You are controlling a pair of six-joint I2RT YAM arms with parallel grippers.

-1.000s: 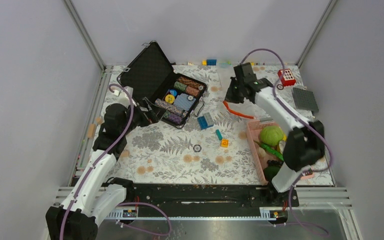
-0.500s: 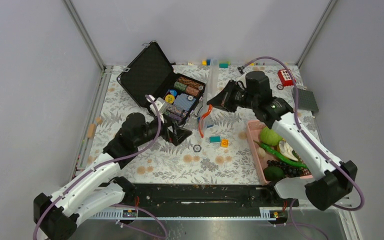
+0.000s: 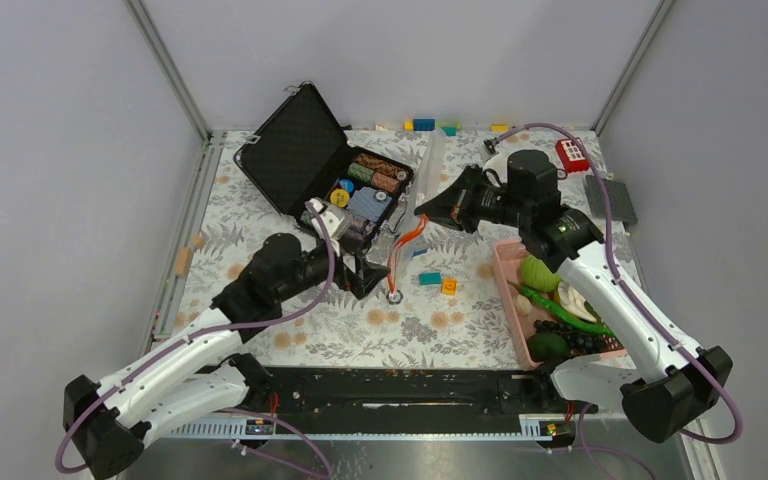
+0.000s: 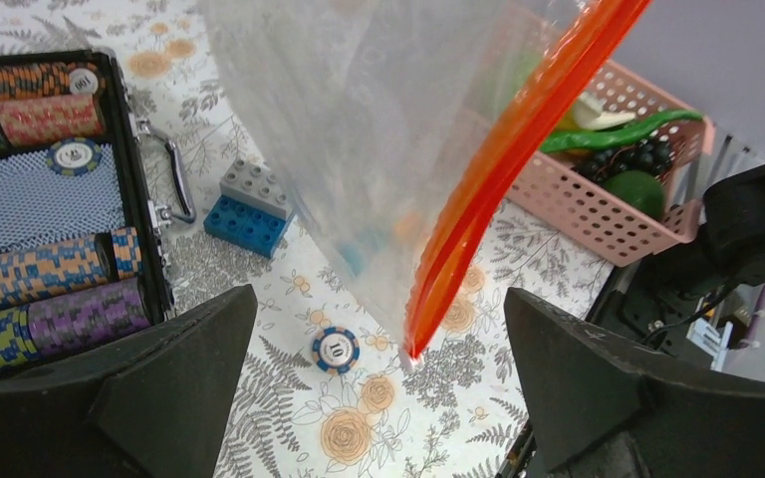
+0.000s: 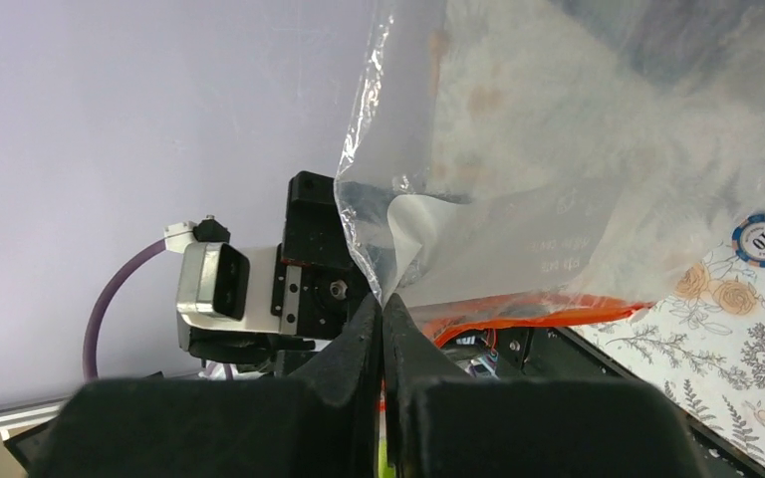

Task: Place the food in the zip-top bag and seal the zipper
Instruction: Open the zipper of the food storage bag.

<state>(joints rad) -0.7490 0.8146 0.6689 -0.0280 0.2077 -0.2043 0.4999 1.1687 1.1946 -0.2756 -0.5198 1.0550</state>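
**Bag hanging mid-table from right gripper; food sitting in basket**

Table, floral cloth, is carrying everything. Black case is lying open at back left, rows of poker chips showing in its tray. Pink basket is sitting at the right edge.

Zip-top bag is hanging clear of the cloth between case and basket, limp, empty as far as the clear film shows. Right gripper is pinching it, fingers pressed together on a fold of the film.

Left gripper is reaching in from the case side, fingers spread wide. The bag's lower end is showing between them in the wrist view; contact cannot be told.

The food is lying in the basket: cabbage at the far end, green pod across the middle, dark green piece nearest the arm bases.

Zipper is running down the bag's edge, with its low end hanging well above the cloth.

Blue-and-grey brick is resting just beside the case. Loose poker chip is lying below the zipper's low end.
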